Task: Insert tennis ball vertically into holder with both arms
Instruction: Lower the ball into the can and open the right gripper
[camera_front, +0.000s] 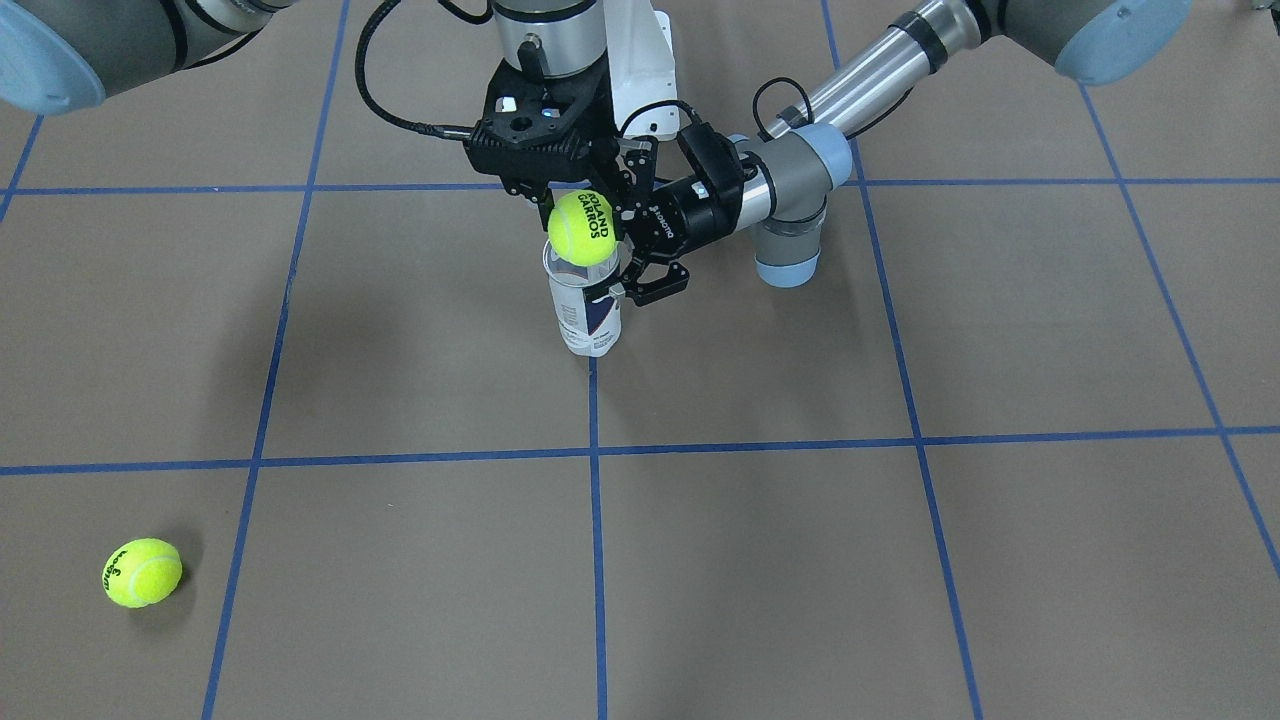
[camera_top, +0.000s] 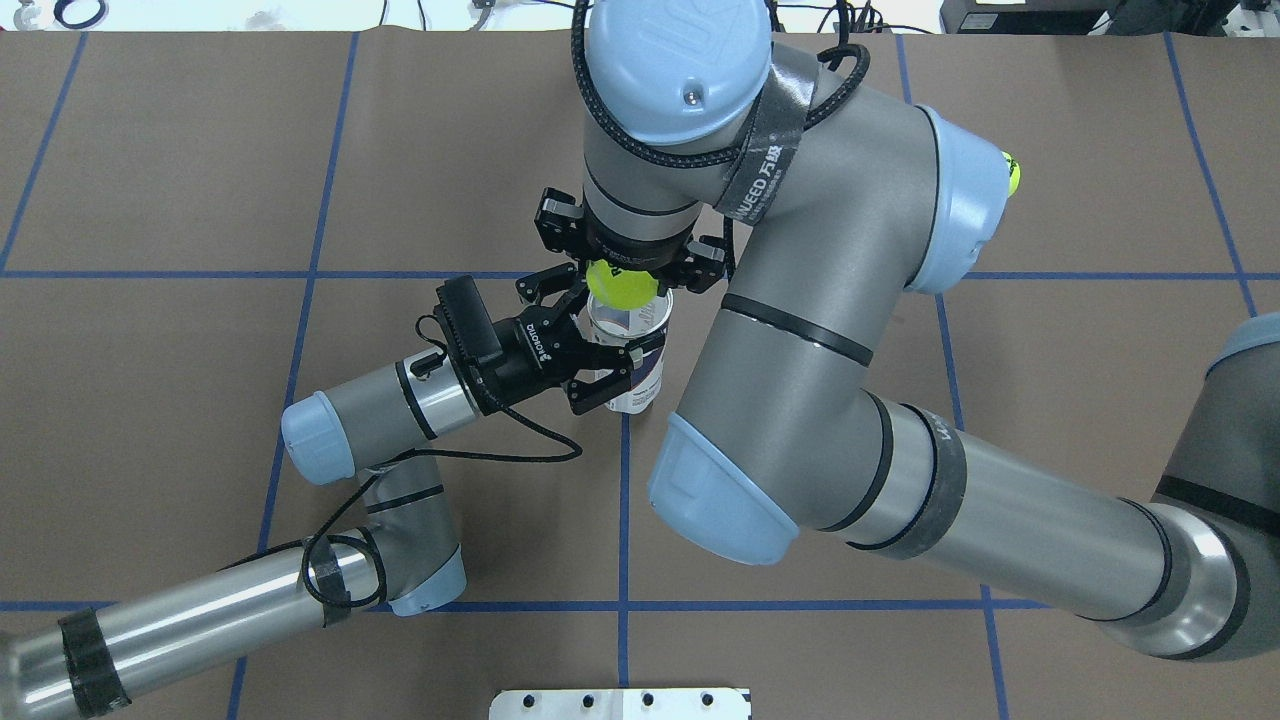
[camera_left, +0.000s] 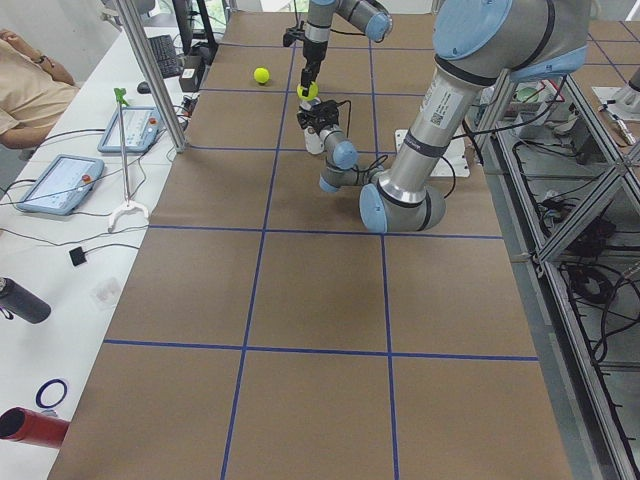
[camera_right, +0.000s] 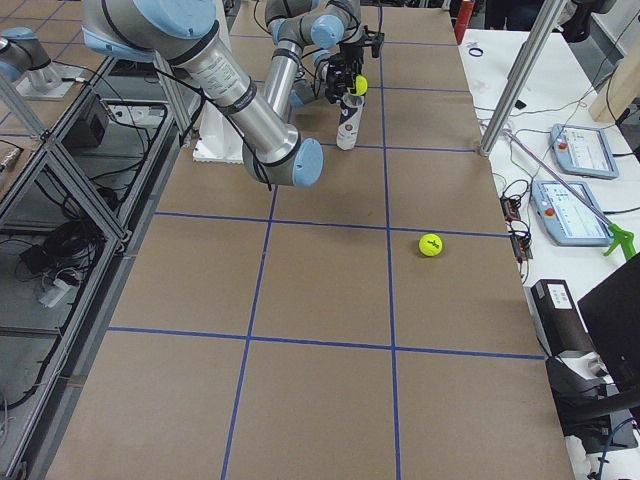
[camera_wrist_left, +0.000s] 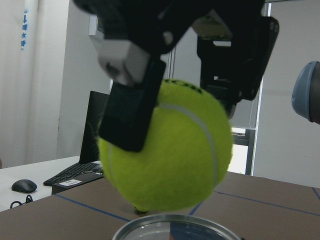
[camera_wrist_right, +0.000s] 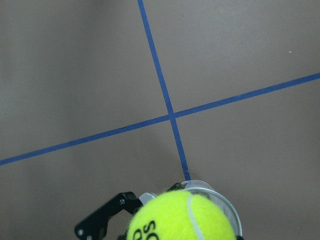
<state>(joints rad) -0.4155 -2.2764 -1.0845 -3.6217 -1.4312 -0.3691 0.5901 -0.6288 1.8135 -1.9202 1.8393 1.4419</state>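
The holder (camera_front: 586, 312), a clear can with a white and navy label, is held upright just above the table. My left gripper (camera_front: 622, 288) reaches in from the side and is shut on the holder (camera_top: 634, 372) near its top. My right gripper (camera_front: 580, 215) points straight down and is shut on a yellow-green tennis ball (camera_front: 582, 228). The ball (camera_wrist_left: 167, 155) hangs just above the holder's silver rim (camera_wrist_left: 175, 227), roughly centred over the mouth. The right wrist view shows the ball (camera_wrist_right: 182, 220) over the rim (camera_wrist_right: 222, 202).
A second tennis ball (camera_front: 141, 572) lies on the table well off to my right, also in the exterior right view (camera_right: 431, 245). The white pedestal base (camera_top: 620, 703) sits at the table's near edge. Blue tape lines (camera_front: 594, 450) grid the brown surface.
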